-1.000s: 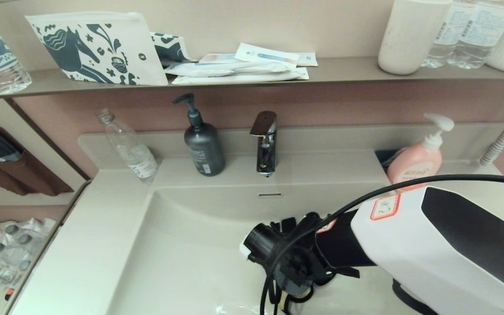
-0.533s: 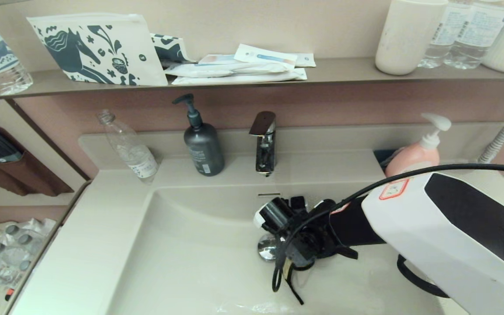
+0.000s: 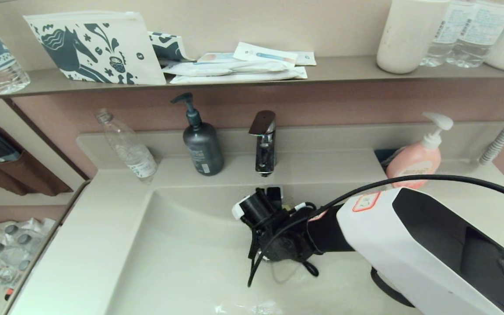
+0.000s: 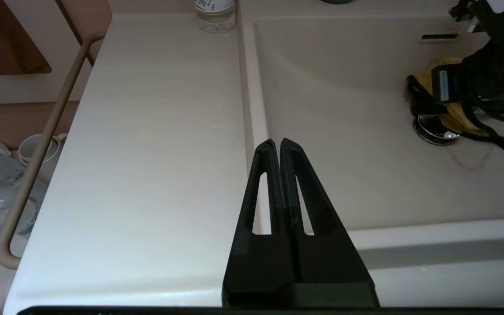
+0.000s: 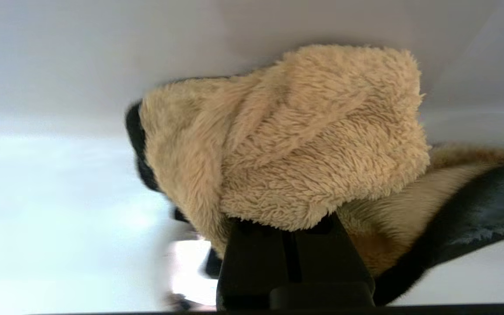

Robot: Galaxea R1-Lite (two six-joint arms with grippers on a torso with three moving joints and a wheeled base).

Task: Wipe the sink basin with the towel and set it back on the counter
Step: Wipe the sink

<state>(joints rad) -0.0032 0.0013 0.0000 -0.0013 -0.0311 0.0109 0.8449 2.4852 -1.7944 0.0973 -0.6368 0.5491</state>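
The glossy off-white sink basin point(image 3: 177, 258) point(image 4: 344, 109) fills the middle of the head view. My right gripper point(image 3: 274, 251) point(image 5: 293, 223) reaches down into it over the drain and is shut on the mustard-yellow fluffy towel point(image 5: 287, 135) point(image 4: 455, 117), which is pressed against the basin surface. The towel hides the fingertips, and in the head view the arm hides the towel. The chrome drain plug point(image 4: 435, 130) peeks out beside the cloth. My left gripper point(image 4: 277, 142) hovers shut and empty over the counter point(image 4: 155, 131) point(image 3: 81, 245) at the basin's left rim.
Along the back ledge stand a clear plastic bottle point(image 3: 127, 146), a grey pump bottle point(image 3: 202, 144), the faucet point(image 3: 264, 142) and a pink soap pump point(image 3: 416, 159). A shelf point(image 3: 344, 72) above carries pouches and bottles. A rail point(image 4: 37, 144) runs along the counter's left side.
My right arm has swept the towel from the basin's front toward the back and slightly left, and it now sits beside the drain below the faucet.
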